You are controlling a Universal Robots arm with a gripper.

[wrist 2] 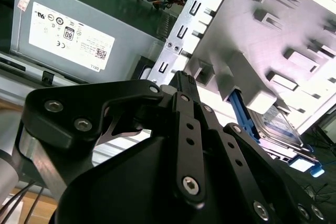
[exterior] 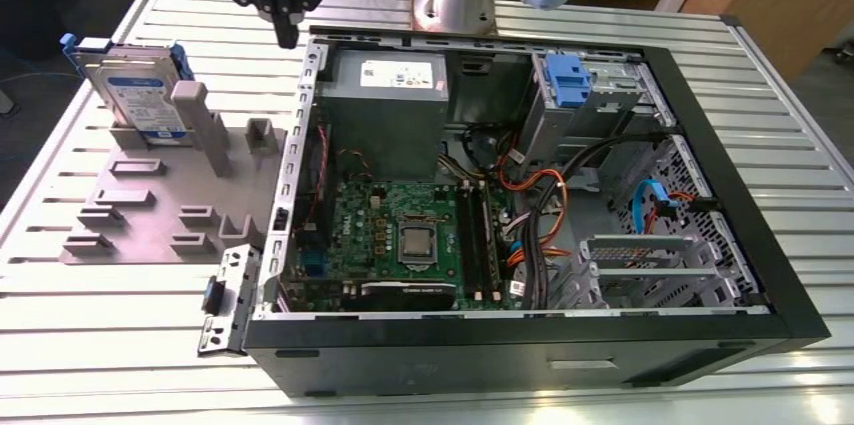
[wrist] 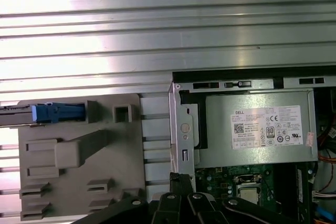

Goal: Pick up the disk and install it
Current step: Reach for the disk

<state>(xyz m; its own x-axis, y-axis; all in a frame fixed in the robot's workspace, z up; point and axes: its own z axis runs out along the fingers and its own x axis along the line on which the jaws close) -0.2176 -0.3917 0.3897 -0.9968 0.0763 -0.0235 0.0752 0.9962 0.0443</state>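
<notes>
The disk point(exterior: 138, 95) stands on edge in a slot at the far end of a grey holder block point(exterior: 160, 207), at the exterior view's left; its white-and-blue label faces the camera and a blue carrier frames it. In the first wrist view the disk point(wrist: 56, 113) shows edge-on as a blue strip. In the second wrist view the disk point(wrist 2: 279, 128) lies past the block point(wrist 2: 252, 35). My gripper point(exterior: 286, 37) hangs above the case's rear left corner, to the right of the disk and apart from it. Its fingers meet at a point in both wrist views, gripper point(wrist 2: 181, 77) point(wrist: 181, 178) shut and holding nothing.
An open computer case point(exterior: 781, 285) takes up the table's middle and right. Inside are the grey power supply box point(exterior: 387, 95), the motherboard point(exterior: 400, 235), cables, and a lone blue bracket point(exterior: 567, 80) in the drive bay. The ribbed metal table point(exterior: 80, 325) lies around them.
</notes>
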